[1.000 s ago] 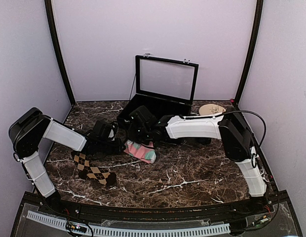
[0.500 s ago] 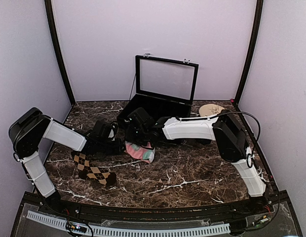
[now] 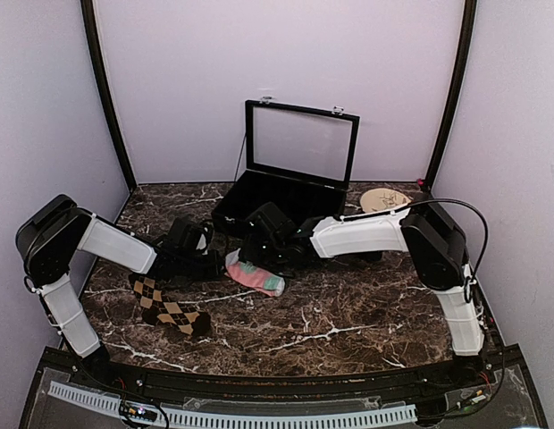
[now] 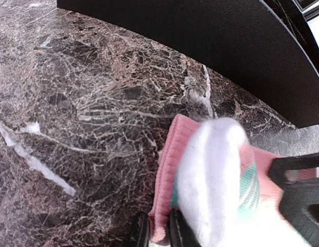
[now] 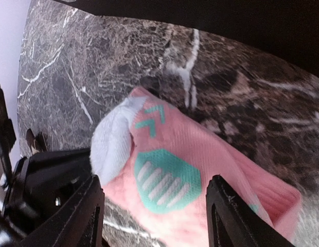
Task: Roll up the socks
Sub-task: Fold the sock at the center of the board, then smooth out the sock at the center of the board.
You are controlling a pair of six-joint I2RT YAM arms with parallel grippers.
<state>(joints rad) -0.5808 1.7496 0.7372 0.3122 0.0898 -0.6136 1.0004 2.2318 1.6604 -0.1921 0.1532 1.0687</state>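
Marbled worktop [image 3: 348, 313] carries the pink sock [image 3: 256, 276] just in front of the black case [image 3: 281, 189]. Left end effector [image 4: 159, 232] clamps its ribbed edge, likely anchoring it for rolling; right end effector [image 5: 154, 206] hangs above, 2 fingers apart.

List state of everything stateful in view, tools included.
pink sock, white toe folded over, not rolled
argyle sock, lying flat, unrolled, untouched
left tool, shut on the pink sock's edge
right tool, open, over the pink sock
case, standing open
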